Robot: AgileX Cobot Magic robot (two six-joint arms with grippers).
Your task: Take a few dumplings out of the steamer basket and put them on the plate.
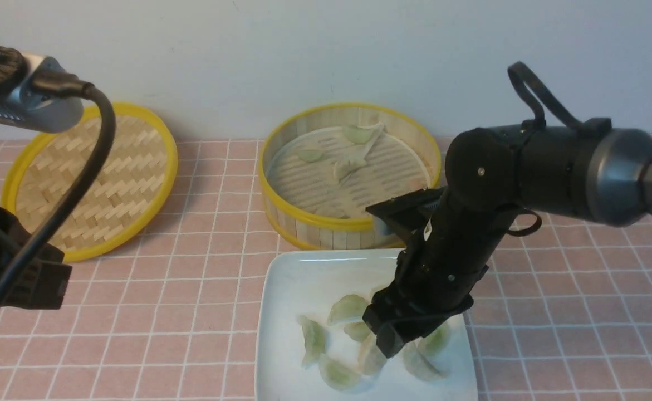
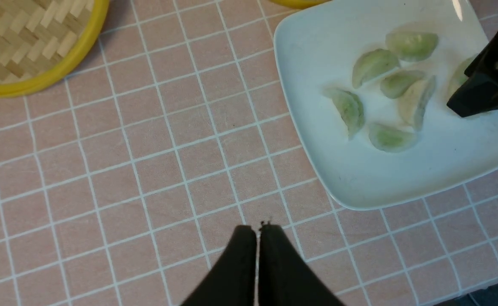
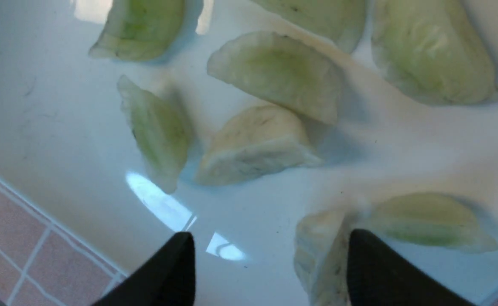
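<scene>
The steamer basket (image 1: 281, 167) stands at the back centre and holds a few dumplings (image 1: 359, 134). The white plate (image 1: 295, 278) lies in front of it with several dumplings (image 1: 348, 307) on it. My right gripper (image 1: 391, 341) hangs low over the plate's right half. Its jaws stand wide open (image 3: 270, 250). One pale dumpling (image 3: 319, 250) lies between them and leans against one finger, well apart from the other. More dumplings (image 3: 278, 72) lie just beyond on the plate (image 3: 53, 127). My left gripper (image 2: 257, 231) is shut and empty above the tablecloth, left of the plate (image 2: 402, 178).
A shallow woven lid with a yellow rim (image 1: 89, 178) lies at the back left and also shows in the left wrist view (image 2: 27, 38). The pink checked tablecloth (image 1: 203, 301) covers the table. A pale wall rises right behind the basket.
</scene>
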